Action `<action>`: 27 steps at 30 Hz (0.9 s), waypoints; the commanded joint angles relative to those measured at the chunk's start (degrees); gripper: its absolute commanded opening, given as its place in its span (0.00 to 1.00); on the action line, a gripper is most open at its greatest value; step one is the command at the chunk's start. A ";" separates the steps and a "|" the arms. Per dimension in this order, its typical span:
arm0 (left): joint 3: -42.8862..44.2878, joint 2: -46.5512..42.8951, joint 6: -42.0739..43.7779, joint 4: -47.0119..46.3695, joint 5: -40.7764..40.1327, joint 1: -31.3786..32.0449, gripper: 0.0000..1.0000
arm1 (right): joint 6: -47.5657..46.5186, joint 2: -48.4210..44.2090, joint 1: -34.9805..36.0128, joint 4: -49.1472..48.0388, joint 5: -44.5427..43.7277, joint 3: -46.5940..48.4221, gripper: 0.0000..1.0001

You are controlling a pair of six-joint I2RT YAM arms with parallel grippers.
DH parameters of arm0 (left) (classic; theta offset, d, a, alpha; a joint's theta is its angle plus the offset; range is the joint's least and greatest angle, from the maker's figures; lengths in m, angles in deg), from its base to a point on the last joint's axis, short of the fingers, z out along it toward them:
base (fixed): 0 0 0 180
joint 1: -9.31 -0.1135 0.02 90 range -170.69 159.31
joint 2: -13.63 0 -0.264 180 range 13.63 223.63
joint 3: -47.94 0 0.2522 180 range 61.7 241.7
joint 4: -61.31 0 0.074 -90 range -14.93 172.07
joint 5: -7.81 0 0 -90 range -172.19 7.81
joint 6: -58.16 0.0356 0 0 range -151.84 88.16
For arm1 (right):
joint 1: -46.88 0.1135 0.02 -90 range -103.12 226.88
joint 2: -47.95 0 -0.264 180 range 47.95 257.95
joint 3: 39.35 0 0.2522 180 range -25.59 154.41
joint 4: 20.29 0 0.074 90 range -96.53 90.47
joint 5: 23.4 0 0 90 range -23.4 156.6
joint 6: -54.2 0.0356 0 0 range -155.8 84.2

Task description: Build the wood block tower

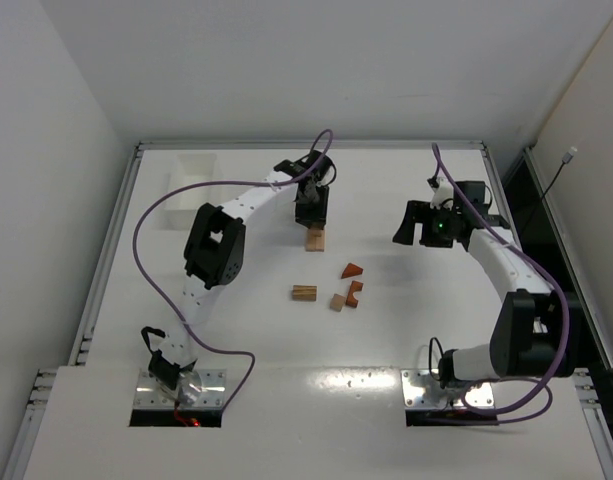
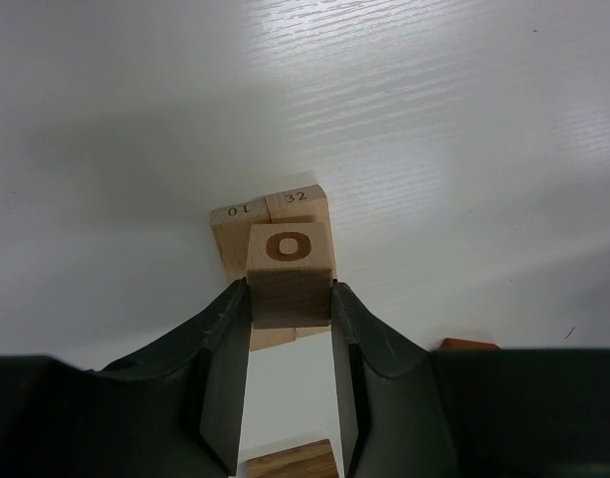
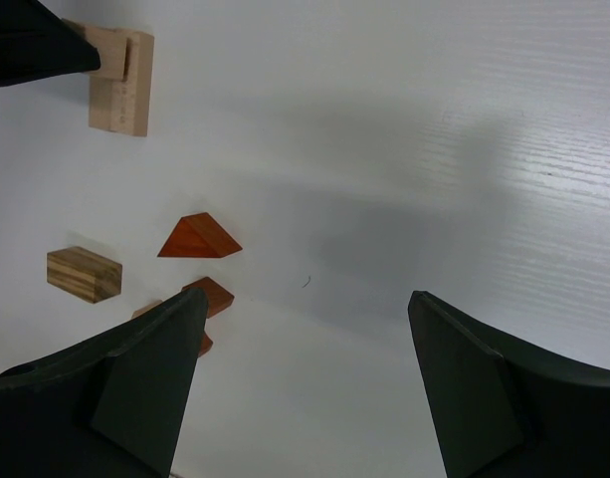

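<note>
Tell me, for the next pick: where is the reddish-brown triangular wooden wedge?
Top view: the reddish-brown wedge lies right of centre, just beyond the other reddish-brown wooden block.

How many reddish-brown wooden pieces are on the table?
2. A triangular wedge lies right of the middle, and a notched piece sits close by it, beside a tan cube. None looks hidden.

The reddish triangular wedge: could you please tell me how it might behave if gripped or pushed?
The wedge looks like solid wood, so it is probably rigid and light. Lying flat, it should slide, not roll. Its sloping faces might slip when squeezed.
</note>
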 commanded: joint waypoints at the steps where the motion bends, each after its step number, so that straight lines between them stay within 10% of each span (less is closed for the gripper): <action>1: 1.72 0.57 -0.42 -0.87 0.26 0.50 0.09 | 0.51 0.04 0.30 -1.51 1.21 2.40 0.80; 13: 0.13 0.57 -1.04 -0.87 -2.11 0.50 0.05 | 0.51 0.57 0.30 -2.03 1.21 2.40 0.80; 27: -0.39 1.10 -1.04 -0.87 -0.18 -0.03 0.26 | 0.51 0.57 0.30 -2.03 0.68 2.92 0.80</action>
